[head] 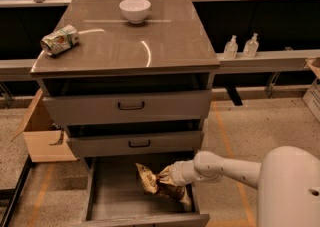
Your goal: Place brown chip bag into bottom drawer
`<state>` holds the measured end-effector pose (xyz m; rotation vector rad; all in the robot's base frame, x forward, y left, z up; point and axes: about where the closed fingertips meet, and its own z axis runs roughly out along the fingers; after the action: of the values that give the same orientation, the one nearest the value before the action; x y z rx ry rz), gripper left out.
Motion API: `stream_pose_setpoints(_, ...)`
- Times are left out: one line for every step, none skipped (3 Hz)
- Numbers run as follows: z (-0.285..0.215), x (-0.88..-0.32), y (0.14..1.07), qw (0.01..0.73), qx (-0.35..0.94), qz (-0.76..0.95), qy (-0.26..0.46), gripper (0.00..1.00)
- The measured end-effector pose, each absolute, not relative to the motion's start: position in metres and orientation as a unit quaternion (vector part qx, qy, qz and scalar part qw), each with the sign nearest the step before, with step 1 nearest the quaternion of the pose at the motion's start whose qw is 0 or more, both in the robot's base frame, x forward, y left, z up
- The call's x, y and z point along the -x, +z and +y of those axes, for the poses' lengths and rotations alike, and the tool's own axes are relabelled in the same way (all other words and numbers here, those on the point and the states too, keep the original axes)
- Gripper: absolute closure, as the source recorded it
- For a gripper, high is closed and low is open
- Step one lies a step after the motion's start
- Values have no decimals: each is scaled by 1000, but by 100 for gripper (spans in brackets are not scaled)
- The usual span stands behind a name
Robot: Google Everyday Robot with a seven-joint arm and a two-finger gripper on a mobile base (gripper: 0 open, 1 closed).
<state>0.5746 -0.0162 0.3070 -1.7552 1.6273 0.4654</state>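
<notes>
The bottom drawer (112, 196) is pulled open below the cabinet, with a flat grey floor and low side walls. The brown chip bag (152, 181) is inside it, near the right side, with its pale yellow panel facing left. My gripper (169, 180) reaches into the drawer from the right on a white arm and is at the middle of the bag's upper edge, low over the drawer floor. The bag hides the fingertips.
A white bowl (135, 9) and a dented green-and-white can (59, 40) sit on the cabinet top (150, 41). Two shut drawer fronts with black handles (131, 105) are above the open drawer. A cardboard box (42, 133) stands at the left. Two bottles (240, 47) stand on a ledge at the right.
</notes>
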Motion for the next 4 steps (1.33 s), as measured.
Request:
stream_pose_setpoints(-10, -589, 279, 355, 667, 633, 169, 100)
stream_pose_setpoints(-7, -603, 254, 358, 666, 635, 158, 100)
stream_pose_setpoints(1, -614, 239, 364, 671, 626, 162, 82)
stream_pose_setpoints(12, -616, 229, 368, 672, 619, 175, 59)
